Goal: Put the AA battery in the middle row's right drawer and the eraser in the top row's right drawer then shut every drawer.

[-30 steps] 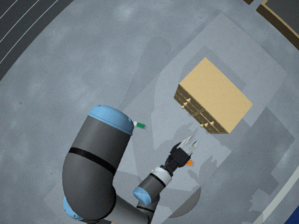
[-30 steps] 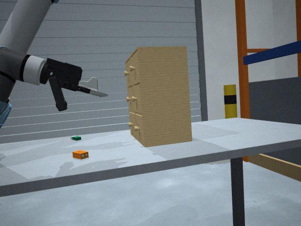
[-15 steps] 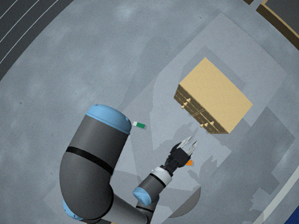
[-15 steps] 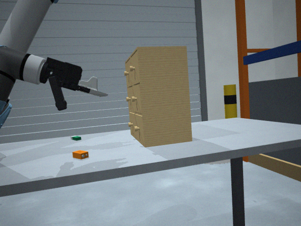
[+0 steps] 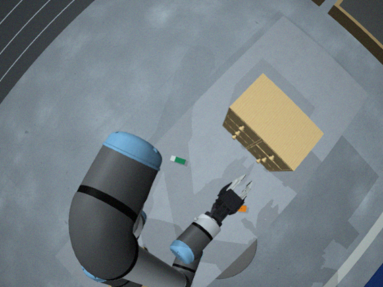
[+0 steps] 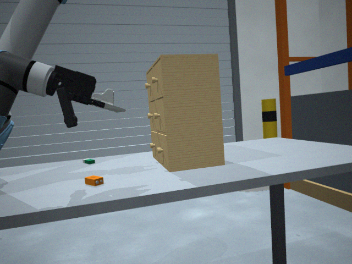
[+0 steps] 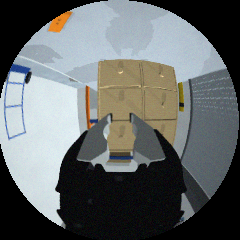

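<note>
The wooden chest (image 5: 276, 123) (image 6: 193, 113) (image 7: 120, 80) stands upright; all six drawers look shut. It appears upside down in the wrist view. My gripper (image 5: 248, 179) (image 6: 124, 109) (image 7: 120, 113) is slightly open, with nothing between the fingers. It hangs above the table, short of the chest front and pointing at it. The top-row right drawer's knob (image 7: 121, 131) (image 6: 154, 80) shows between the fingers in the wrist view, beyond them. The green and white eraser (image 5: 178, 160) (image 6: 89, 161) lies on the table. No AA battery is visible.
An orange block (image 5: 242, 208) (image 6: 94, 180) (image 7: 60, 21) with two silver round spots lies on the table (image 6: 127, 197), near its edge on the side of the exterior view. Beyond the table are a yellow and black post (image 6: 269, 105) and orange uprights (image 6: 281, 71).
</note>
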